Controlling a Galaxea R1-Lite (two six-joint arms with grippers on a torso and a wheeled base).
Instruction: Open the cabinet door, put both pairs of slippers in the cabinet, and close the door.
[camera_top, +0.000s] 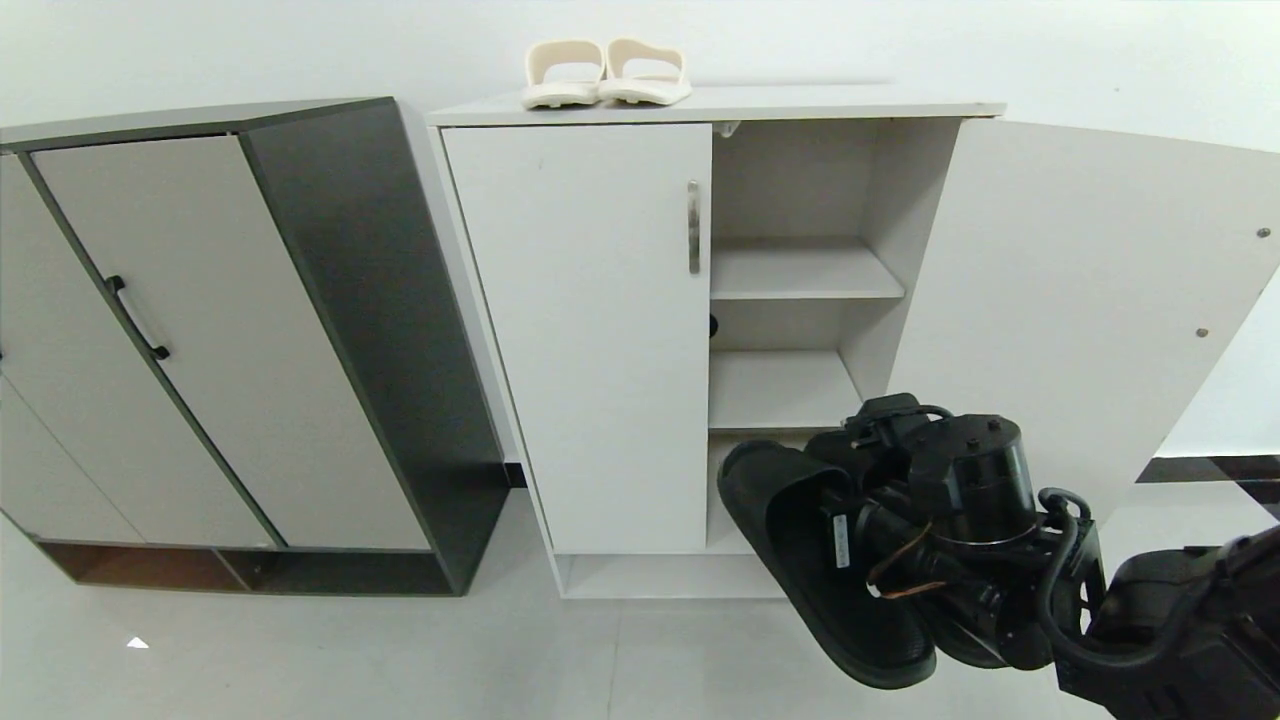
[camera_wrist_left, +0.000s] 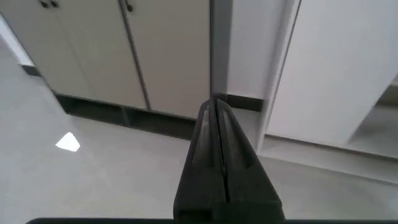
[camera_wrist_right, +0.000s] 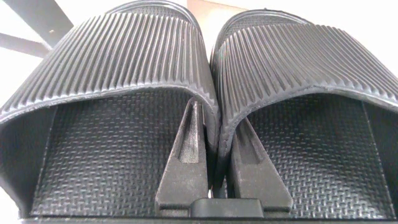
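My right gripper (camera_wrist_right: 214, 171) is shut on a pair of black slippers (camera_top: 820, 560), its fingers pinching the two inner side walls together. In the head view I hold the black slippers in the air in front of the open lower right part of the white cabinet (camera_top: 720, 105). The cabinet's right door (camera_top: 1080, 290) stands swung wide open; its left door (camera_top: 590, 330) is closed. A pair of cream slippers (camera_top: 605, 72) rests on the cabinet top. My left gripper (camera_wrist_left: 221, 134) is shut with nothing in it, pointing at the floor near the gap between the two cabinets.
A grey and black cabinet (camera_top: 240, 330) with closed doors stands to the left of the white one. Inside the white cabinet two shelves (camera_top: 800, 275) are bare. Pale tiled floor (camera_top: 400, 650) lies in front of both cabinets.
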